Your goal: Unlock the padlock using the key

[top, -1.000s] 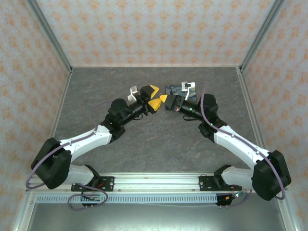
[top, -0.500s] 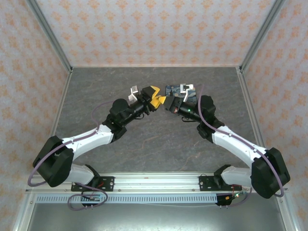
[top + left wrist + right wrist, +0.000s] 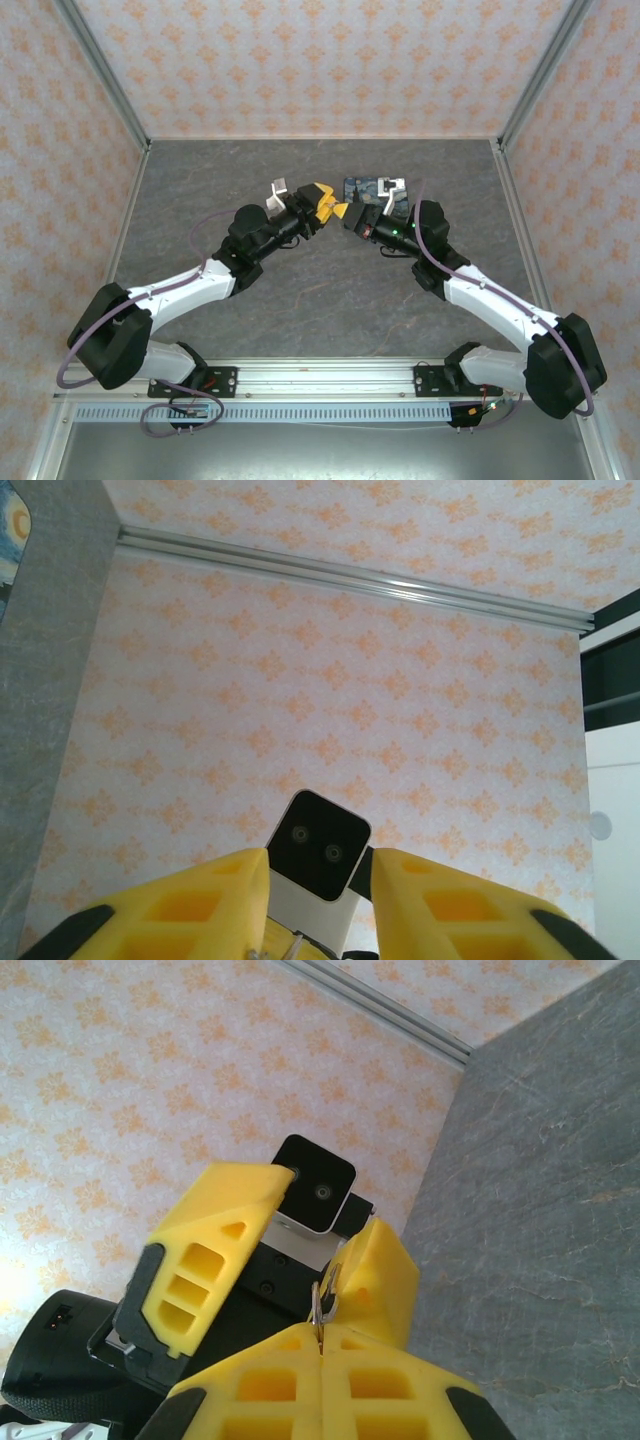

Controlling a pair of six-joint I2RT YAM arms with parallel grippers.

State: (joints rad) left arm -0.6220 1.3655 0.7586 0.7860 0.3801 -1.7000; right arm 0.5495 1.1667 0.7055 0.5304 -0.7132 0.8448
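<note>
You have the key [image 3: 322,1305] pinched in the seam between the right pincer's [image 3: 320,1335] closed fingers. It is a thin, pale silvery sliver with a small wire-like loop, and only its upper part sticks out. It stands just beside one yellow finger [image 3: 378,1275] of the left pincer [image 3: 325,1210], whether touching is unclear.

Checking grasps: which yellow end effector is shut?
The right yellow end effector, clamped on the thin silvery metal key; the left end effector stands open.

Yellow left claw [image 3: 322,199]; orange-floral walls [image 3: 300,60]; grey-marbled table [image 3: 330,290].
</note>
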